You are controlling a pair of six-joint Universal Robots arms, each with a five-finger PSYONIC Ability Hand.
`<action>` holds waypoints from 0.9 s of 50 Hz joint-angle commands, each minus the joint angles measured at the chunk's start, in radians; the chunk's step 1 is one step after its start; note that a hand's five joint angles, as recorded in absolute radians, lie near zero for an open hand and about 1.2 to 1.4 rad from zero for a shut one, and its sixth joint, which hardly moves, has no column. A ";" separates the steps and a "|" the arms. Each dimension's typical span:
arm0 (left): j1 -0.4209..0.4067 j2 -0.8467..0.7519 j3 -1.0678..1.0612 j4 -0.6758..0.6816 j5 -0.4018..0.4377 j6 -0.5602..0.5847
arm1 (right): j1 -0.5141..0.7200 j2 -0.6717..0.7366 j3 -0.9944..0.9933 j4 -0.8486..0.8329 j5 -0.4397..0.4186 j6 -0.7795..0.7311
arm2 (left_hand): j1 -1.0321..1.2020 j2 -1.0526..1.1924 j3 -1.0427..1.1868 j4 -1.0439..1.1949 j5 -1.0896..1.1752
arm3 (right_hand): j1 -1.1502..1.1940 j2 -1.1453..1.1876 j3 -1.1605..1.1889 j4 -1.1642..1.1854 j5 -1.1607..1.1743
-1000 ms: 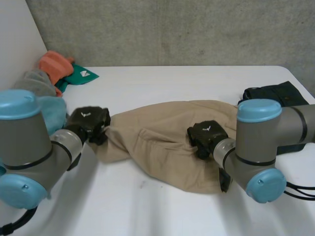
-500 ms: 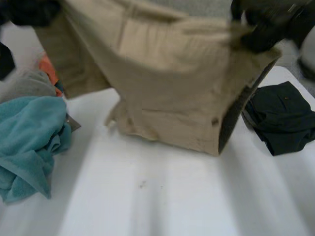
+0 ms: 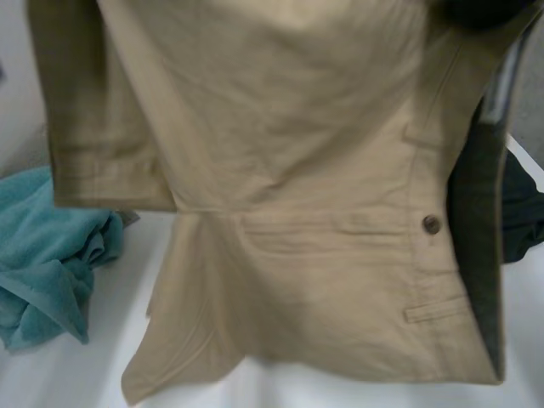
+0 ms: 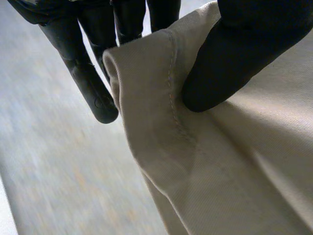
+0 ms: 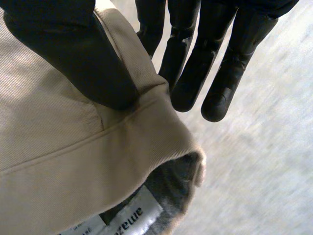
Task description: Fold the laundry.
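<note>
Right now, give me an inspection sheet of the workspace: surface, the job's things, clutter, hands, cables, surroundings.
surface: white table, partly hidden by hanging cloth.
job's things: beige trousers held up in the air, button facing the head view.
clutter: teal towel crumpled at the left; dark garment at the right, behind the trousers.
hands: left hand pinches a seamed edge between thumb and fingers; right hand pinches the waistband near the label.
cables: nothing seen.
surroundings: pale wall at the left.
</note>
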 commanded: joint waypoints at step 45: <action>-0.295 -0.283 -0.498 0.021 -0.118 0.057 | -0.171 0.257 0.578 -0.212 -0.149 -0.250 | -0.675 -0.750 -0.742 -0.754 -0.711 | -0.629 -0.837 -0.843 -0.851 -0.828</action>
